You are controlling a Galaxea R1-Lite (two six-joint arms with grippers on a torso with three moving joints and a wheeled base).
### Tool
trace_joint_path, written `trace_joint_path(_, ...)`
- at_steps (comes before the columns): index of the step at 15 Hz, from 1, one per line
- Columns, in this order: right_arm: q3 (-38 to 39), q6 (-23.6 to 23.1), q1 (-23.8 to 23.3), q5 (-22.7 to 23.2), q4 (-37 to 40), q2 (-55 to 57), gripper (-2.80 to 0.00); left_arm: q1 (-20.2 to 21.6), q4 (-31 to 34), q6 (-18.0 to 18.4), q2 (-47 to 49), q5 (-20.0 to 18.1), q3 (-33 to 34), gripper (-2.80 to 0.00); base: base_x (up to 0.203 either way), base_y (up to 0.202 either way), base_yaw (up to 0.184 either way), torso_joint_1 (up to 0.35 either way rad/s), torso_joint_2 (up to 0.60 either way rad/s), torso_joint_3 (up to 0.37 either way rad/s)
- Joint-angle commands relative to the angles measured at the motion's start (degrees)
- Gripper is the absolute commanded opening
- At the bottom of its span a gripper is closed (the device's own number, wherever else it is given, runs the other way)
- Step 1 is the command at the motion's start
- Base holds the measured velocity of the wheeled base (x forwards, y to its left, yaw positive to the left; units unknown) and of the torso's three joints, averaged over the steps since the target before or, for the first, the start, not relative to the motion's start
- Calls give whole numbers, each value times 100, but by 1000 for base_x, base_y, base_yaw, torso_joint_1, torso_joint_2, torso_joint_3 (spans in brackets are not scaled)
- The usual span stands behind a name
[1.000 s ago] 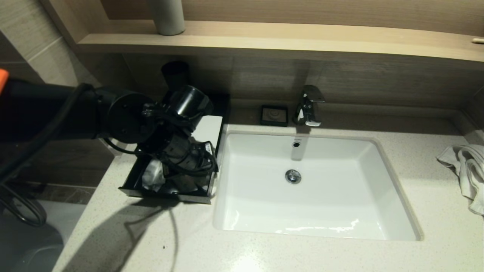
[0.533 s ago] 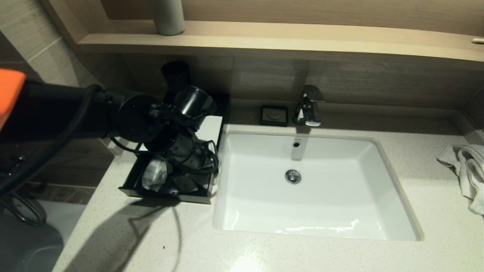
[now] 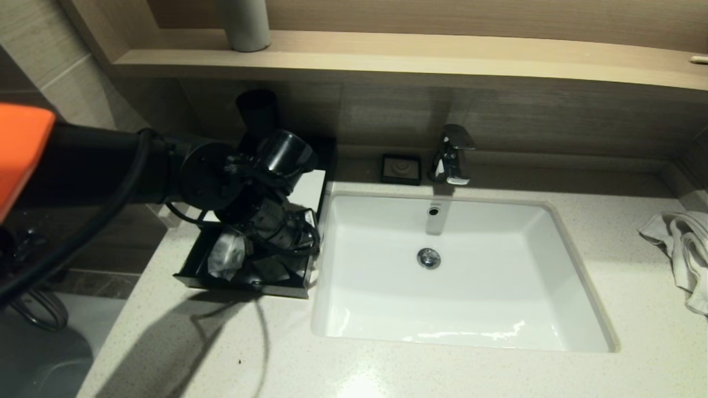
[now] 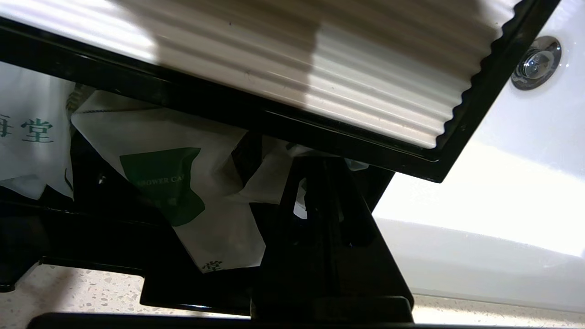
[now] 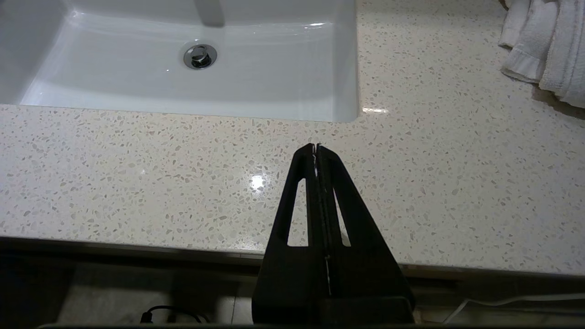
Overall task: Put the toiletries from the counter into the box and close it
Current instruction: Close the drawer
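Note:
The box (image 3: 306, 187), black with a ribbed white top panel (image 4: 320, 68), stands on the counter (image 3: 387, 370) left of the sink, its front drawer (image 3: 243, 283) pulled out. Several translucent white toiletries with green labels lie in the drawer; one sachet (image 3: 224, 254) shows from the head, and a green-labelled pouch (image 4: 160, 183) and another sachet (image 4: 27, 137) show in the left wrist view. My left gripper (image 4: 320, 161) is shut, reaching down into the drawer with its tips at the edge of the top panel among the sachets. My right gripper (image 5: 316, 146) is shut and holds nothing, hovering over the counter's front edge.
The white sink basin (image 3: 459, 326) fills the middle, with a chrome tap (image 3: 453, 155) and a small black square dish (image 3: 401, 168) behind it. A white towel (image 3: 680, 249) lies at the right. Behind the box stands a black cup (image 3: 257, 110), under the wooden shelf (image 3: 387, 55).
My left arm has shifted a little to the right and further over the drawer. Its gripper has stayed shut. The sachets and the box have barely moved.

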Motion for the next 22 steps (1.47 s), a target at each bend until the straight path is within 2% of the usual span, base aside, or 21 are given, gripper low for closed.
trace_joint_path(1,0,-4,-2,1,-2,0,-280,10,44,-25,22,10,6,-280,0,0,0,0,0,0)
trace_joint_path(10,0,-4,0,1,-2,0,-280,129,98,-60,61,18,25,-280,0,0,0,0,0,0)
trace_joint_path(15,0,-4,0,1,2,0,-280,122,128,-51,-268,18,-10,-280,0,0,0,0,0,0)
trace_joint_path(22,0,-4,0,1,-2,0,-280,120,689,-37,-852,18,50,-280,0,0,0,0,0,0)
